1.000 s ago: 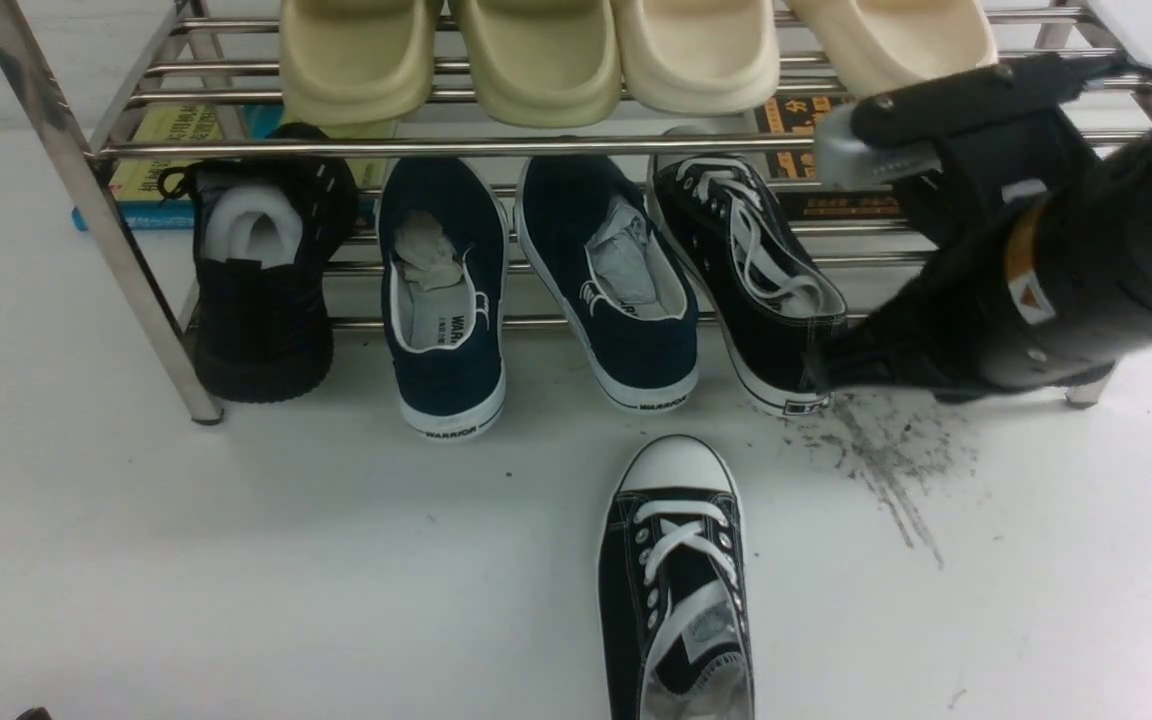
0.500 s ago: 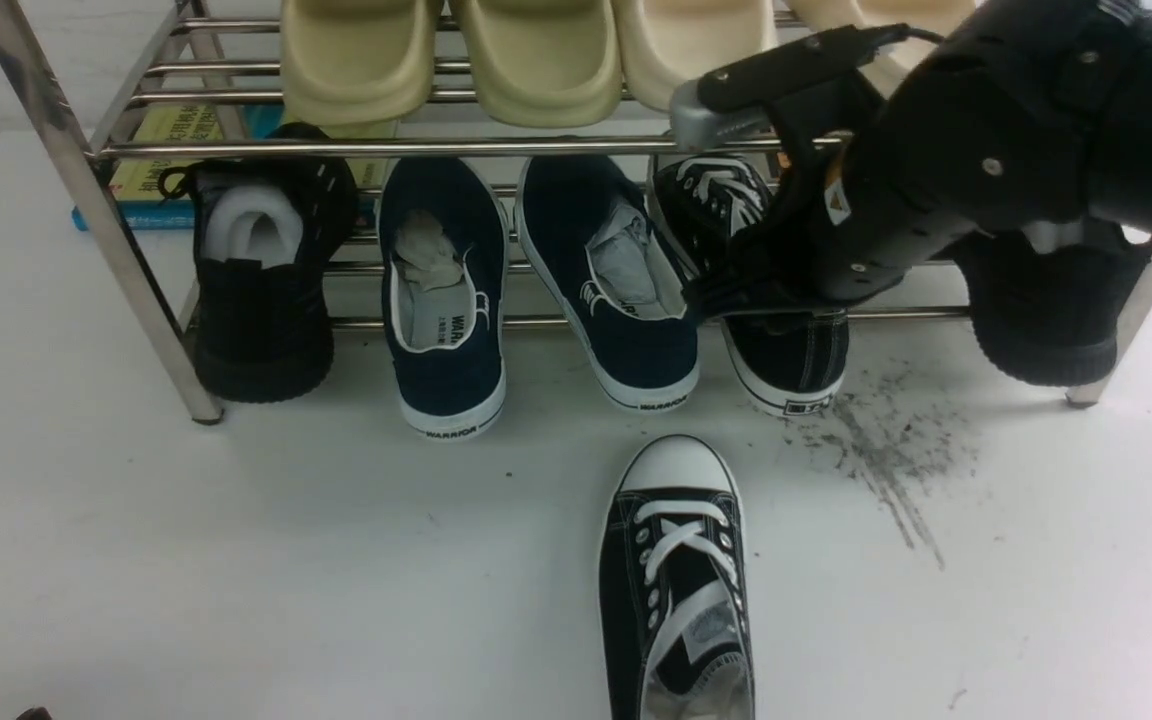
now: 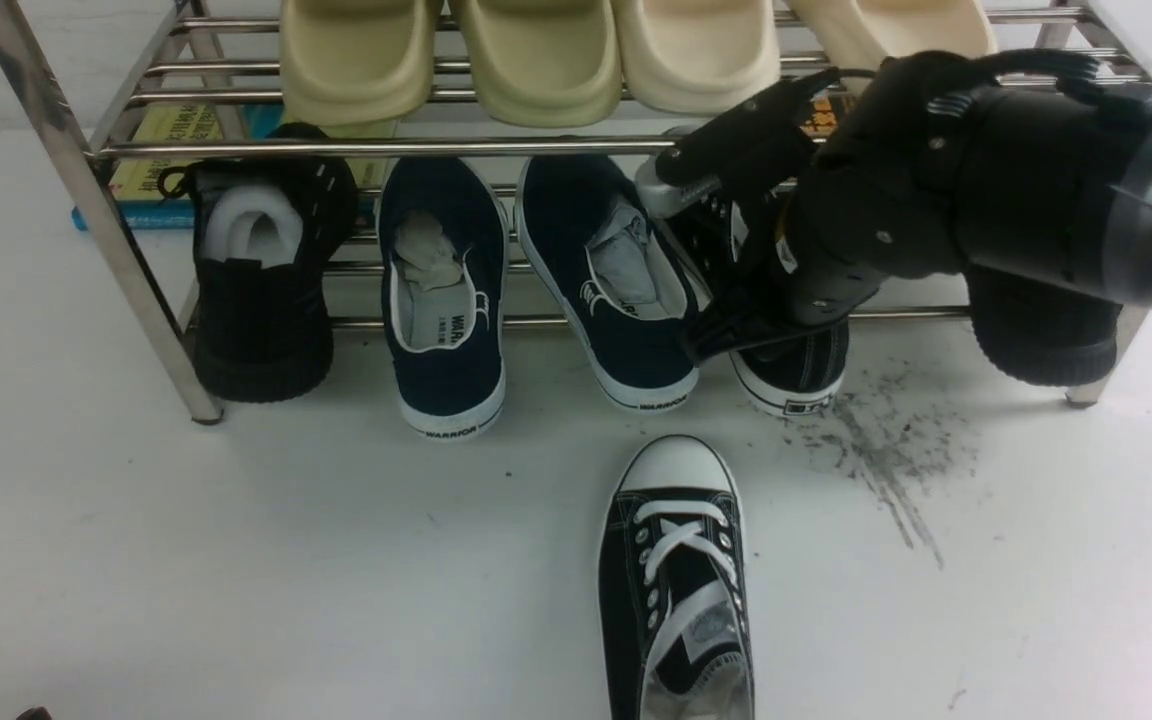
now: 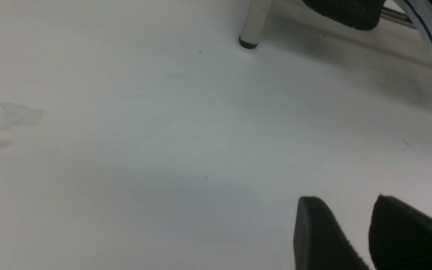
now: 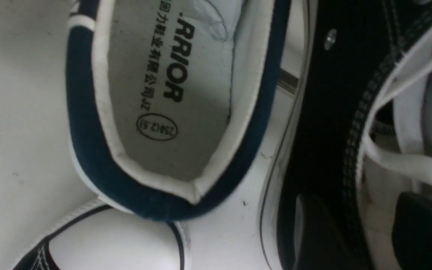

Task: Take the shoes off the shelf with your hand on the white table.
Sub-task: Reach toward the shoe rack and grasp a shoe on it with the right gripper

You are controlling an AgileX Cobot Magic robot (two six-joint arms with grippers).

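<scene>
1. Change of state: 1 second ago the right fingers (image 3: 736, 335) were pressed together and stood low at the outer side of the shelf sneaker (image 3: 798, 378), level with its heel. They have since swung up and across, spread apart, and come down over the heel opening.

2. Meaning for the task: the approach looks complete and the grasp is set up but not made. 1 of the 2 shoes, the bench sneaker (image 3: 676, 580), already lies on the bench (image 3: 236, 550), toe cap toward the shelf (image 3: 436, 147). The other shoe is not yet removed.

3. Position of the shelf sneaker: it rests on the lower tier, heel overhanging the front rail toward the robot, just beside the navy shoe (image 3: 616, 300) on its left. A scuff patch (image 3: 886, 450) marks the bench in front of it.

4. Relation to the right fingers: in the right wrist view, 1 of the right fingers (image 5: 313, 232) lies against the outside of the black canvas wall on the navy-shoe side. The other sits inside the collar, below a loose white lace (image 5: 407, 165). The wall stands between them.

5. Finger state, right: apart, straddling the wall, holding nothing as yet.

6. Finger state, left: the left fingers (image 4: 321, 232) stand a little apart over bare bench, holding nothing
</scene>
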